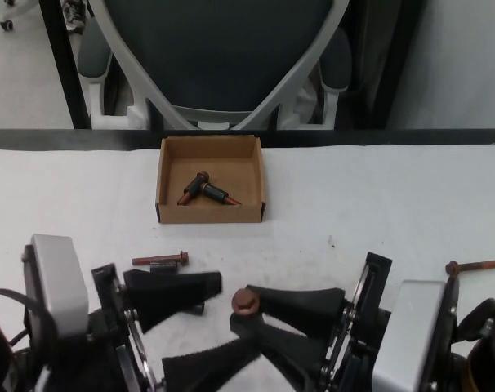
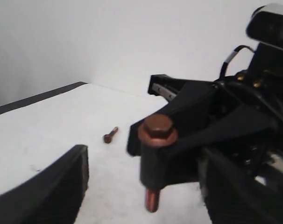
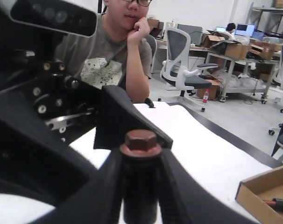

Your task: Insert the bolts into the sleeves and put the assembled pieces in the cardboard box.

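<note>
Right gripper (image 3: 140, 170) clamps an upright black cylindrical sleeve (image 3: 139, 198) with a copper hex-head bolt (image 3: 140, 141) through it; we note left gripper (image 1: 219, 318) spread wide, just beside it.

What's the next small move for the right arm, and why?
Probably move the right tool toward the cardboard box: the bolt it holds looks seated, head on the sleeve, tip poking out below, and the left tool is open, not gripping it.
</note>
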{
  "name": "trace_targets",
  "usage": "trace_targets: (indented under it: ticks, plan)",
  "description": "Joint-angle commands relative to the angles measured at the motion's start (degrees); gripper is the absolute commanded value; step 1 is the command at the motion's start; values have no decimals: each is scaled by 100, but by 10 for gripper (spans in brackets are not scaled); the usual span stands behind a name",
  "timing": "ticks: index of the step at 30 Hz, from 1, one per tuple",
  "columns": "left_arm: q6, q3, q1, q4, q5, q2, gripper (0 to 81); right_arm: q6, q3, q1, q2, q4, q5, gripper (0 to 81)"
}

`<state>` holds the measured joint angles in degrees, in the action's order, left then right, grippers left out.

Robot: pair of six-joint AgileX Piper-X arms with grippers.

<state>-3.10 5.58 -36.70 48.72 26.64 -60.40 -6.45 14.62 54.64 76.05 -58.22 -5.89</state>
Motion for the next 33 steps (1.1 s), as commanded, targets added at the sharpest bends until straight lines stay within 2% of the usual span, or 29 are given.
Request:
trace_targets:
  ticks: [1,4,7,11,14,16,24,33]
  plan:
    - [460,-5,19,-284,-675,26,634,210,64,-11,-60,-109,204,3]
    - [913,7,19,-535,-1301,44,632,245,79,-28,-60,-19,301,3]
    - [1165,88,19,-934,-1527,44,604,381,205,-55,-60,440,589,3]
    - [1364,688,1,-2629,-1643,30,581,802,754,-267,-60,2095,589,3]
    - [1453,1259,3,-4092,-1864,15,581,778,1268,-429,-60,3326,589,3]
    - [1461,1524,3,-4525,-2017,2,581,779,1631,-571,-60,3977,527,3]
    - [1114,1765,3,-4809,-2178,3,581,779,2790,-1253,29,5518,72,3]
    - [968,2301,-1,-5682,-2098,-6,580,709,3985,-1818,945,6565,-381,3]
